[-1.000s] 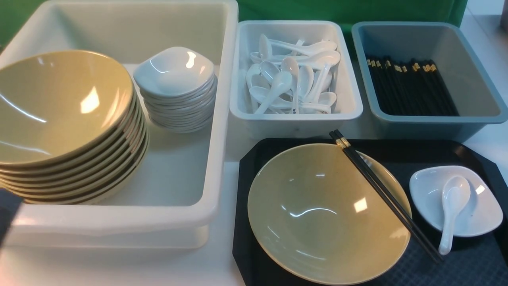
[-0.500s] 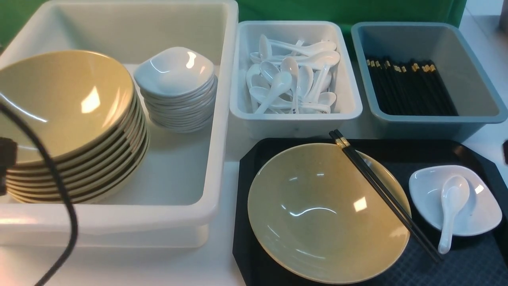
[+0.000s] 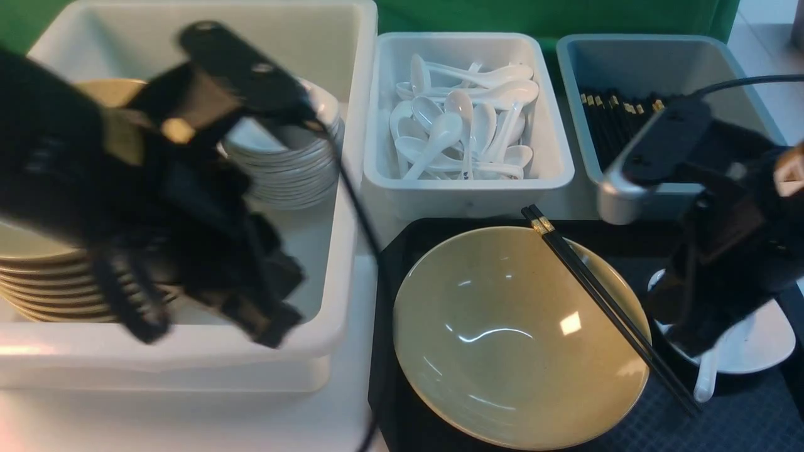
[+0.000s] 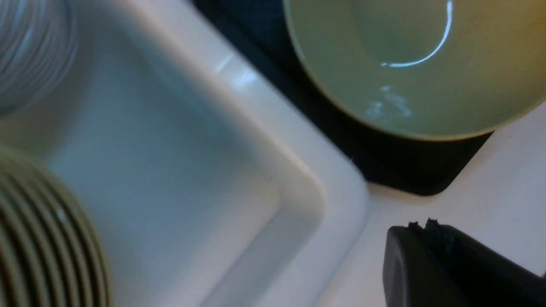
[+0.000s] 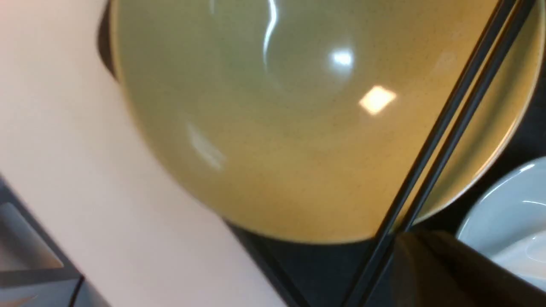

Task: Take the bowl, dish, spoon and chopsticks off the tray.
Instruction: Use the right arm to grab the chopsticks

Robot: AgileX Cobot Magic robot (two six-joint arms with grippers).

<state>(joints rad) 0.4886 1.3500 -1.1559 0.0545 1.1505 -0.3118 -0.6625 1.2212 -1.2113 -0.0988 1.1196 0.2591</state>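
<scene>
My R pincer (image 5: pixel 426 238), jaws together, nothing held, above tray nr black gold-banded chopsticks (image 3: pixel 603 295), which lie across tan-yellow glossy bowl (image 3: pixel 502 351). My L pincer (image 3: pixel 282 301), also closed, empty, over big white plastic tub (image 3: pixel 339 251), left of bowl.

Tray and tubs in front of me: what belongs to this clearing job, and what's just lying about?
Job:
- tray
- bowl
- chopsticks
- dish
- spoon

Probably where they go:
- white tub of bowls and dishes
- spoon tub
- grey-blue chopstick tub

white tub (image 3: pixel 342 263) of stacked crockery, spoon-filled white bin (image 3: pixel 471 184), grey-blue bin (image 3: pixel 581 125), green backdrop (image 3: pixel 465 16)
</scene>
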